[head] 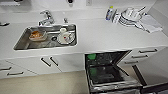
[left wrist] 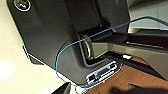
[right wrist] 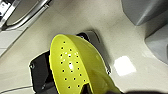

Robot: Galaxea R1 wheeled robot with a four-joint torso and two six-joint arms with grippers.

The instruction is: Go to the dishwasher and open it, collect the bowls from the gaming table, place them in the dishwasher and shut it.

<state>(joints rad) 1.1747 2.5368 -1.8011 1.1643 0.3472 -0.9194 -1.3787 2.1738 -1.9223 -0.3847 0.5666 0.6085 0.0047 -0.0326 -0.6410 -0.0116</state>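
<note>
The dishwasher (head: pixel 110 75) stands open under the white counter, its door folded down and the dark racks showing. Green patches (head: pixel 91 56) sit at the inside left of it; I cannot tell what they are. A bright yellow-green bowl (right wrist: pixel 72 67) with small holes hangs tilted over the pale floor, close in the right wrist view, with my right gripper (right wrist: pixel 86 90) shut on its rim. A curved steel bar handle (right wrist: pixel 27 13) shows beyond it. The left wrist view holds my own dark body and a blue cable (left wrist: pixel 75 43). The orange bowls and the gaming table are out of view.
A steel sink (head: pixel 46 37) in the counter holds a dish with something orange (head: pixel 37 35) and a white plate with a cup (head: pixel 65 37). White plates (head: pixel 130 16), a bottle (head: pixel 109 12) and a cloth (head: pixel 150 23) stand at the back right. White cabinet doors (head: pixel 47 63) flank the dishwasher.
</note>
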